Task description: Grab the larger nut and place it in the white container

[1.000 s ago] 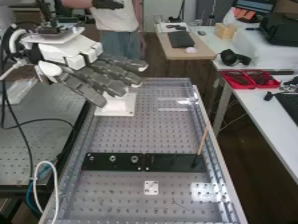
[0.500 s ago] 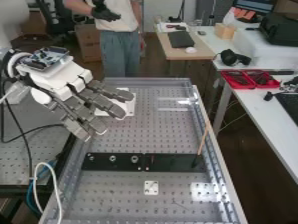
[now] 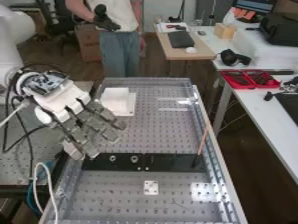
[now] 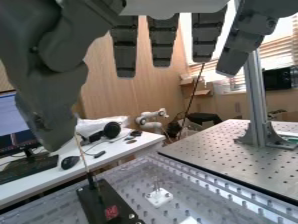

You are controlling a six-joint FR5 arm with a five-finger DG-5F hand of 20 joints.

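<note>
**Larger nut (image 3: 113,158) stands on the flat black bar (image 3: 174,161), not yet grasped**

In the high view, the hand (image 3: 64,101) is at the left of the frame, above the bench's left edge. Its fingers (image 4: 161,44) are released and rather straight, and they hold nothing. The larger nut is low in the frame, left of centre, with the bearing (image 3: 134,159) just beside it. The white container (image 3: 116,100) is in the upper middle, well apart from the bar.

So the work seems to be at its beginning: the approach, the grasp, the lift and the placing are all left to do. The neighbours are near, so the grasp probably needs some care.

The bench (image 3: 106,195) has a surface full of small holes. A thin stick (image 3: 202,141) leans at the bar's right part, and a small white plate (image 3: 151,188) lies below the bar. At the right of the frame, a white table (image 3: 258,111) carries red trays (image 3: 251,80) and black headphones (image 3: 236,58). The wrist view shows a wooden wall (image 4: 148,92) and a metal post (image 4: 255,95).
</note>
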